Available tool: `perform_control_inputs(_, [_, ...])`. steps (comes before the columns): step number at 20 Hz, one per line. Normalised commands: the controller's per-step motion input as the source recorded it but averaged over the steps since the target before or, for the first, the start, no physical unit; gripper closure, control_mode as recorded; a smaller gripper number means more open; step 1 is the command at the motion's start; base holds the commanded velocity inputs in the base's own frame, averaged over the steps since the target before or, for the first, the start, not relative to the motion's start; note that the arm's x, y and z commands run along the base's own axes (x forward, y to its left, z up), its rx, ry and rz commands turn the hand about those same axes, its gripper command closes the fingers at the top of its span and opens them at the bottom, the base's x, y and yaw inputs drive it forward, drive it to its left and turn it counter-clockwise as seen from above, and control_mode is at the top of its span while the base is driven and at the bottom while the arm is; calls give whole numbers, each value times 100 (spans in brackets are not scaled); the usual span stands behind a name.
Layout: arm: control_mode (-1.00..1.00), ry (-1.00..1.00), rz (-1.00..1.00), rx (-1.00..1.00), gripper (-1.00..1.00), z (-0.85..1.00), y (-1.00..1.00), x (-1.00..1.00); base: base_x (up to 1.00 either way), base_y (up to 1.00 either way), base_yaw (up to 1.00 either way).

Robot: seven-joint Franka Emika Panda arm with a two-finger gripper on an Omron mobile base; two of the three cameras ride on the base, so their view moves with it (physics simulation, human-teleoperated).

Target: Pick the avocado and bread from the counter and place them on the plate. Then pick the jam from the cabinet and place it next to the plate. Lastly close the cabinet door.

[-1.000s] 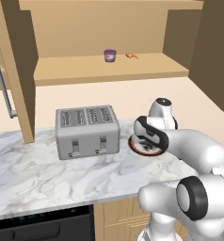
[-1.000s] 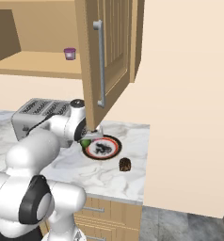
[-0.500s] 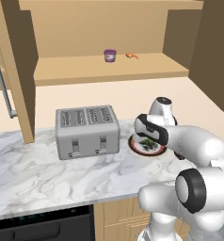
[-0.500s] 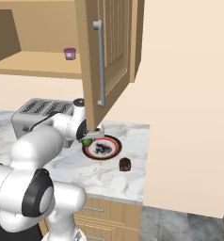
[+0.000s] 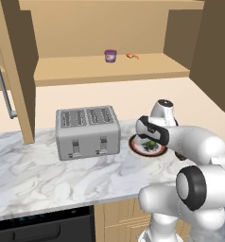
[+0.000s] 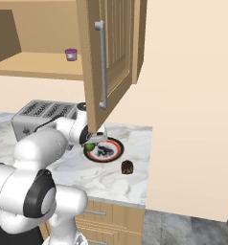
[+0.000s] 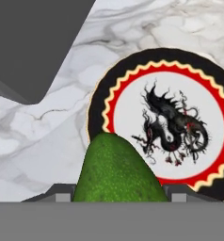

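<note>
Marble counter (image 5: 48, 175), hand (image 5: 151, 142) gripping avocado (image 7: 117, 172), above plate (image 7: 217, 122)

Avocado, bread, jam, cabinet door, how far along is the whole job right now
Nothing looks finished. In hand: the gripper is shut on the avocado over the plate, not yet released. Left: the bread sits on the counter beside the plate, the jam is on the cabinet shelf, and the cabinet door stands open.
</note>
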Motion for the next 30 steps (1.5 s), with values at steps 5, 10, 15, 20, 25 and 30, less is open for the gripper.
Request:
perform_control_inputs(5, [-100, 0, 1, 0, 100, -10, 0, 8, 0, 0, 0])
perform_control_inputs(10, [-100, 0, 1, 0, 100, -11, -2, 6, 0, 0, 0])
perform_control_inputs(15, [-100, 0, 1, 0, 100, -12, -2, 7, 0, 0, 0])
perform_control_inputs(20, [-100, 0, 1, 0, 100, -10, -1, 13, 0, 0, 0])
perform_control_inputs(25, [-100, 0, 2, 0, 100, -10, -1, 18, 0, 0, 0])
perform_control_inputs(30, [-100, 0, 2, 0, 100, -12, -1, 15, 0, 0, 0])
